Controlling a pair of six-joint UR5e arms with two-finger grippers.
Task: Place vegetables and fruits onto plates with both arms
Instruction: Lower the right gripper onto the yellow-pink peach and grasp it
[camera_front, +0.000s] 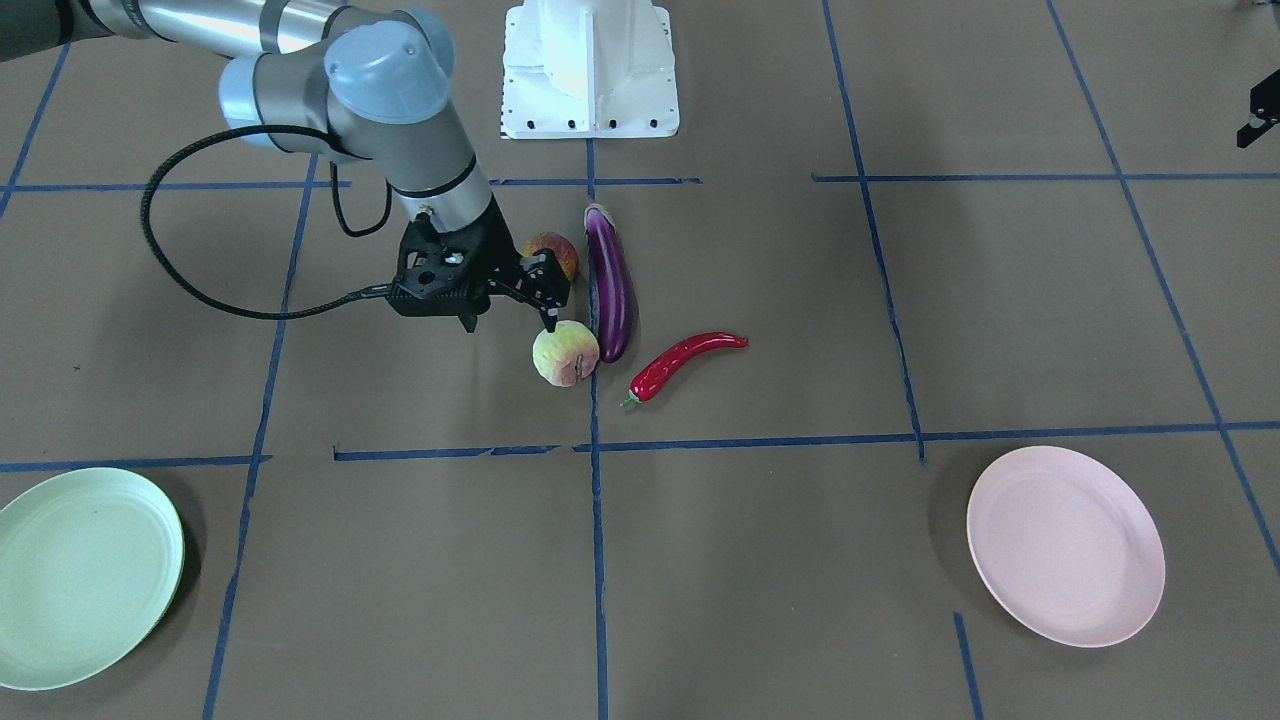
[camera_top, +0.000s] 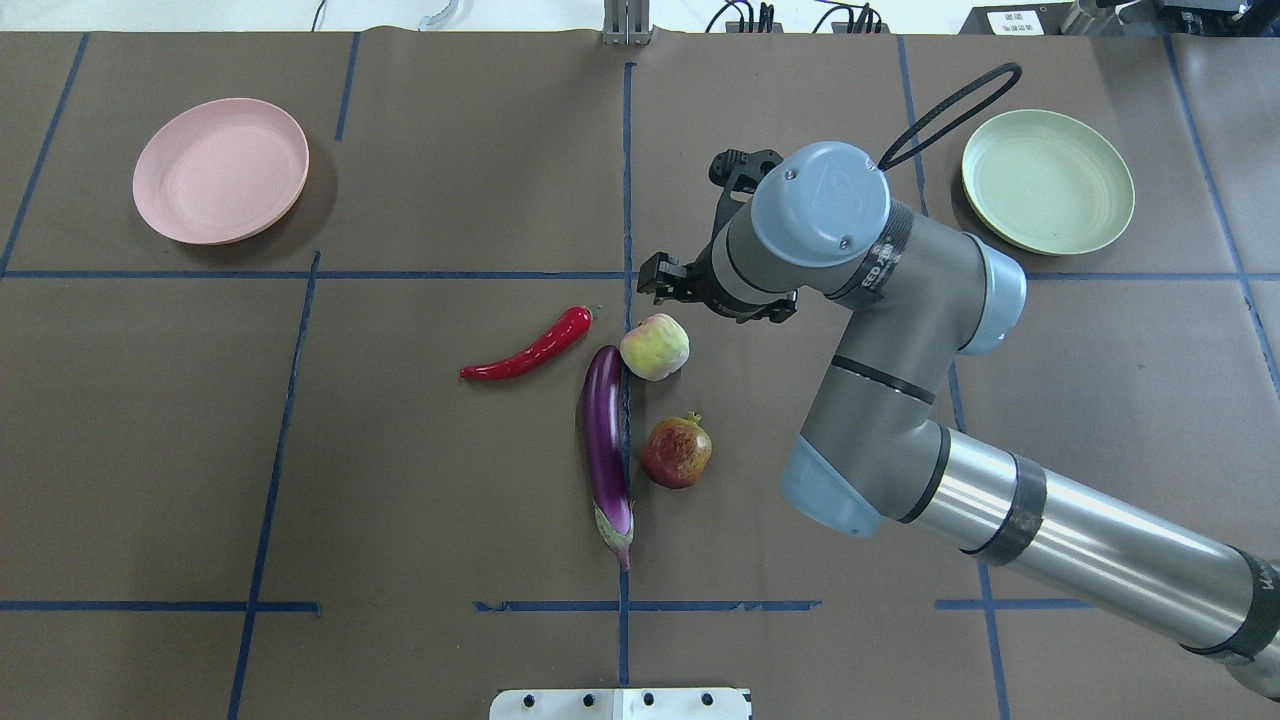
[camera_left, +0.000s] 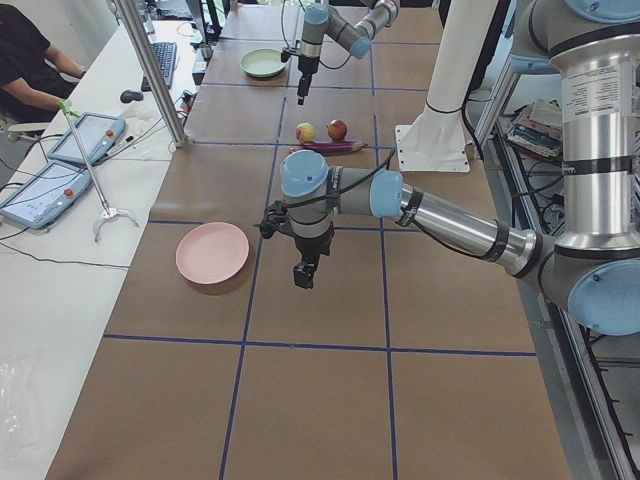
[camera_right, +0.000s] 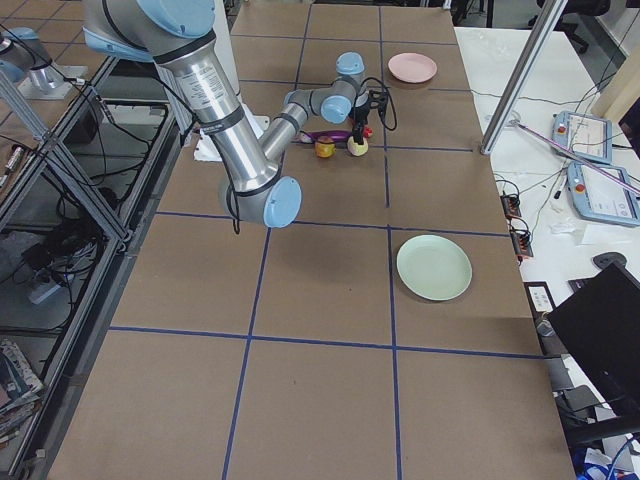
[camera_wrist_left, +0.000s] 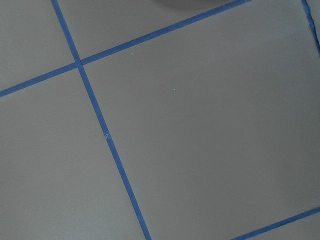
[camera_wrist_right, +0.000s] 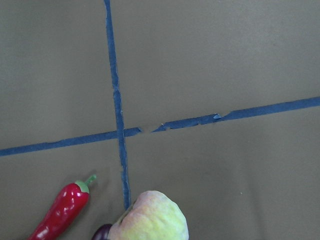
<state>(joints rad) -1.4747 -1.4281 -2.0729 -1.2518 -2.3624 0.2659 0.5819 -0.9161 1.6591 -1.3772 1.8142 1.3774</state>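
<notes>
The pale peach (camera_front: 566, 352) lies next to the purple eggplant (camera_front: 612, 290), with the red chili pepper (camera_front: 685, 362) beside them. The mottled red fruit (camera_front: 553, 250) is half hidden behind my right gripper (camera_front: 508, 322). That gripper is open and empty, low over the table beside the peach; the right wrist view shows the peach (camera_wrist_right: 150, 217) at its bottom edge. The mint green plate (camera_front: 85, 575) and pink plate (camera_front: 1065, 545) are empty. My left gripper (camera_left: 305, 272) hovers near the pink plate (camera_left: 212, 253); it is open.
The white base block (camera_front: 590, 70) stands at the robot's side of the table. Blue tape lines cross the brown table cover. A side table with tablets (camera_left: 85, 135) and a seated operator (camera_left: 30, 55) runs along the far edge.
</notes>
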